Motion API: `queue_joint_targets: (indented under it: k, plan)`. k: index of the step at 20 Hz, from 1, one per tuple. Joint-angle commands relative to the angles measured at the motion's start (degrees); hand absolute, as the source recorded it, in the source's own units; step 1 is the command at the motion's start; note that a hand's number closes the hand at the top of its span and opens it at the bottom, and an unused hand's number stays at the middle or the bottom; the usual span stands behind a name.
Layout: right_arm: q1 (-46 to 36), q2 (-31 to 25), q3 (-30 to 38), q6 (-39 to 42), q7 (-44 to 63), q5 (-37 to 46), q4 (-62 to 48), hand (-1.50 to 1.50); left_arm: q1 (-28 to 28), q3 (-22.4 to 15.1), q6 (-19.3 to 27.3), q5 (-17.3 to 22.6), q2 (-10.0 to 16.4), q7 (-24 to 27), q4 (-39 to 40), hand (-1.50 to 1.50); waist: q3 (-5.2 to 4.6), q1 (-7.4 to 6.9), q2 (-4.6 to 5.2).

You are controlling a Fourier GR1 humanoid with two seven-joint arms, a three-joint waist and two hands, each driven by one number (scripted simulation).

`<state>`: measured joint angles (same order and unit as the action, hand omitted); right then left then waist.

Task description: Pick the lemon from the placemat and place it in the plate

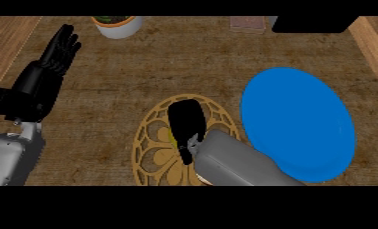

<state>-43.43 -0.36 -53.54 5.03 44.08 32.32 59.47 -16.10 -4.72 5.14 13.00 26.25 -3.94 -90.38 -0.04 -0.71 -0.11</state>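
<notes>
Lemon (173, 136) shows only as a thin yellow sliver on the round tan placemat (153, 148). It peeks out at the left edge of the right hand (186, 123), which lies over it and hides nearly all of it. Whether that hand has closed on the fruit cannot be told. The blue plate (299, 123) sits just beside the placemat, on its right. The left hand (59, 48) rests open at the view's left edge, fingers straight and pointing up. At the far side of the brown bench (148, 68) stands 1 white pot (118, 27) with a plant.
</notes>
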Motion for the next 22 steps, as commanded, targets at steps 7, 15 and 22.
queue_joint_targets:
  k: [7, 15, 22]
  plan:
    - [14.35, -27.16, 7.07, -13.19, 4.51, 4.08, 0.82, 1.50, 3.86, 4.41, 2.56, -0.76, 1.33, 0.28, 2.14, 0.00, 0.18, 11.13, -2.17]
    - [29.86, -50.73, 20.72, -29.00, -10.61, -3.79, 7.45, 1.50, 8.43, 6.62, 3.53, -0.70, 2.35, 0.80, 0.43, 0.00, 0.23, 13.05, -2.88]
    - [39.24, -57.59, 29.93, -37.50, -26.82, -16.03, 25.51, 1.50, 9.91, 7.12, 1.86, 0.57, 2.57, 1.48, -1.00, 0.00, 0.04, 11.32, -2.63]
